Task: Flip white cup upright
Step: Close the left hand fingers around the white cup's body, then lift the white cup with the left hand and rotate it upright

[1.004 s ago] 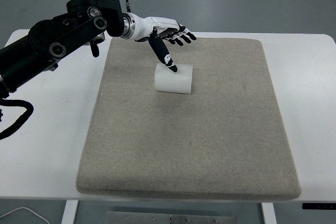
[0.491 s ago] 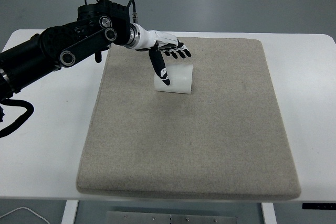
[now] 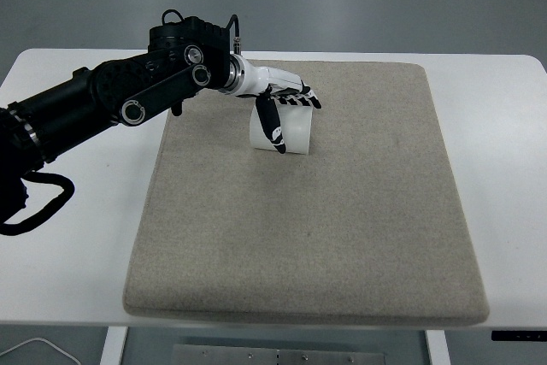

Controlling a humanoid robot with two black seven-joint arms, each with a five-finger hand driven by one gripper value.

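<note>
The white cup (image 3: 293, 136) lies on its side on the grey mat (image 3: 342, 237), toward the mat's far edge. My left hand (image 3: 295, 122) reaches in from the upper left and sits over the cup. Its thumb (image 3: 273, 128) hangs down across the cup's near face, and the fingers (image 3: 301, 98) stretch over the cup's far top edge. The hand straddles the cup with the fingers still spread, and the cup rests on the mat. The right arm is out of view.
The mat covers most of a white table (image 3: 77, 237). The black left forearm (image 3: 128, 96) crosses the table's far left corner. A black cable (image 3: 34, 203) loops at the left edge.
My left hand has moved down and slightly right onto the cup. The thumb now reaches low over its near face and the fingers lie at its far edge. The cup has not moved.
</note>
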